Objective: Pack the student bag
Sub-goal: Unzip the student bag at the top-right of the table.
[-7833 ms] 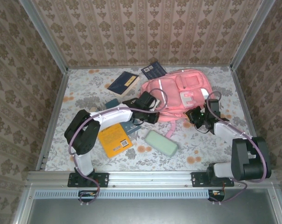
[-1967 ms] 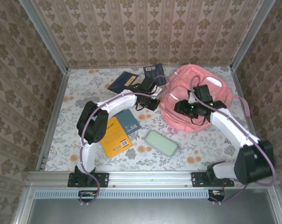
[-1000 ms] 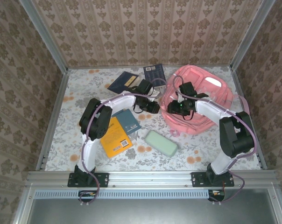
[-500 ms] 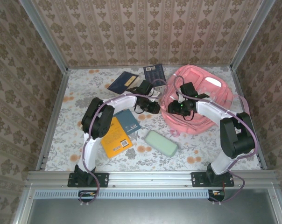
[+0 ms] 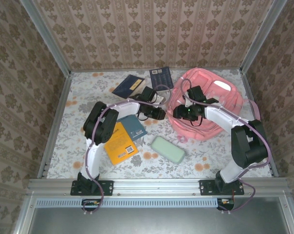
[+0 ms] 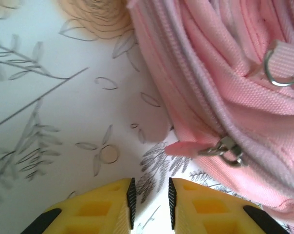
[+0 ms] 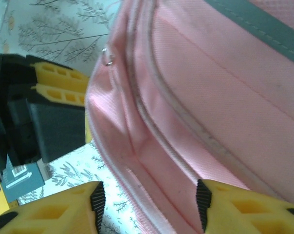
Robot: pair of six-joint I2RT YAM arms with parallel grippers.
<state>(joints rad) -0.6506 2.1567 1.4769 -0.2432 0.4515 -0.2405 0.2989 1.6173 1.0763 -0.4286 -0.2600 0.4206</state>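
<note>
The student bag (image 5: 215,102) is a large pink backpack bunched up at the back right of the table. My left gripper (image 5: 161,114) lies low beside the bag's left edge. In the left wrist view its jaws (image 6: 150,204) stand slightly open over bare tablecloth, with a pink zipper pull (image 6: 186,147) on a metal ring just ahead. My right gripper (image 5: 182,113) is at the same edge of the bag (image 7: 210,87). Its jaws (image 7: 148,204) are part open, and the bag's seamed rim runs between them. The left gripper's yellow fingers (image 7: 59,83) show just beyond that rim.
Two dark blue books (image 5: 130,86) (image 5: 161,75) lie at the back, left of the bag. A teal book (image 5: 134,126) and an orange book (image 5: 119,142) lie near the left arm. A pale green case (image 5: 168,149) sits in the front middle. Patterned walls close three sides.
The bag, which lay flat earlier, now sits bunched further right. Over the last second both arms have barely shifted at its left edge.
</note>
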